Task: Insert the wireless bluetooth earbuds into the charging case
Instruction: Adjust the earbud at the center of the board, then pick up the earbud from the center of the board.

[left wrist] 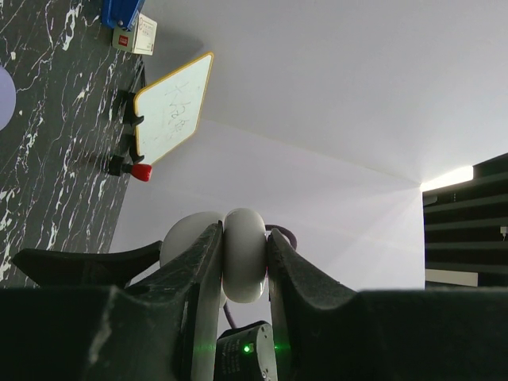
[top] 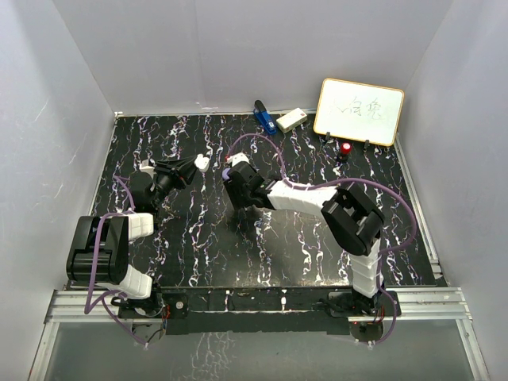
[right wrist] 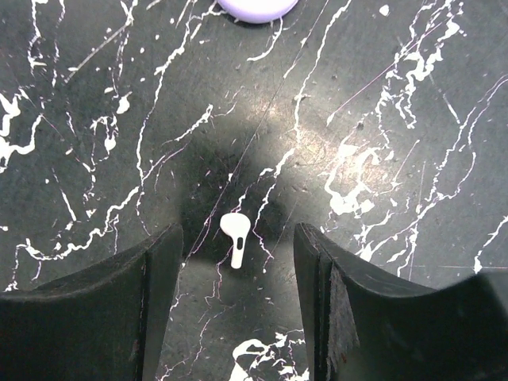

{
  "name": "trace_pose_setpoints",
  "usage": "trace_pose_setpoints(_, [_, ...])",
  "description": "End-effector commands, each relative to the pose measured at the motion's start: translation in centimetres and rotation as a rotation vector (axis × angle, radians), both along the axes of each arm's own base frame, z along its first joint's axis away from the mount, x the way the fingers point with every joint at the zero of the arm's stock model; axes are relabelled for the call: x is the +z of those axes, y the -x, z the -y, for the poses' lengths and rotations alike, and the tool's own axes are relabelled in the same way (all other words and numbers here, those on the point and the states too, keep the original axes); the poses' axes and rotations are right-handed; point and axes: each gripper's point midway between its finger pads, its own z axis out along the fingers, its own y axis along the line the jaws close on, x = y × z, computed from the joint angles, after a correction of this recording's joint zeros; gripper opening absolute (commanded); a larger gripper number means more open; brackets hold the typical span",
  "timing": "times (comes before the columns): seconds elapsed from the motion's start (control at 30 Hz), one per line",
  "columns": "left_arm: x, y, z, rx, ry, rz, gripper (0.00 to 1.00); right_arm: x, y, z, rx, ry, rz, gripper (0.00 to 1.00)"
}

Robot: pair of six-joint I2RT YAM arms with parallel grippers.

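A tiny white stemmed earbud (right wrist: 235, 236) lies on the black marbled table, between the fingers of my right gripper (right wrist: 238, 238), which is open and hangs just above it without touching. A pale purple round case (right wrist: 258, 6) lies just beyond, at the top edge of the right wrist view. My left gripper (left wrist: 242, 226) is shut on a white pebble-like charging case (left wrist: 244, 258) and holds it off the table. From above, the left gripper (top: 193, 167) with the white case (top: 203, 163) sits just left of the right gripper (top: 236, 168). No other earbud shows.
A small whiteboard (top: 359, 111) stands at the back right with a red-capped knob (top: 346, 148) in front of it. A blue object (top: 263, 117) and a small white box (top: 291, 120) lie at the back edge. White walls enclose the table.
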Motion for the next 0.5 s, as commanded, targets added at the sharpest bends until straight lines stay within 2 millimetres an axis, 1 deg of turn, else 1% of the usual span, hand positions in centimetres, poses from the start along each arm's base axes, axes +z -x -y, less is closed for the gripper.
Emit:
trace_pose_setpoints(0.0, [1.7,0.3,0.1,-0.015,-0.008,0.063,0.0,1.1,-1.1,-1.0,0.002,-0.013,0.033,0.55])
trace_pose_setpoints(0.23, [1.7,0.3,0.1,-0.015,-0.005,0.064,0.0,-0.2,-0.9,-1.4,0.015,-0.002,0.001,0.52])
trace_pose_setpoints(0.47, [1.6,0.3,0.0,-0.013,-0.002,0.063,0.0,-0.7,-0.6,-1.4,0.015,0.001,-0.021,0.49])
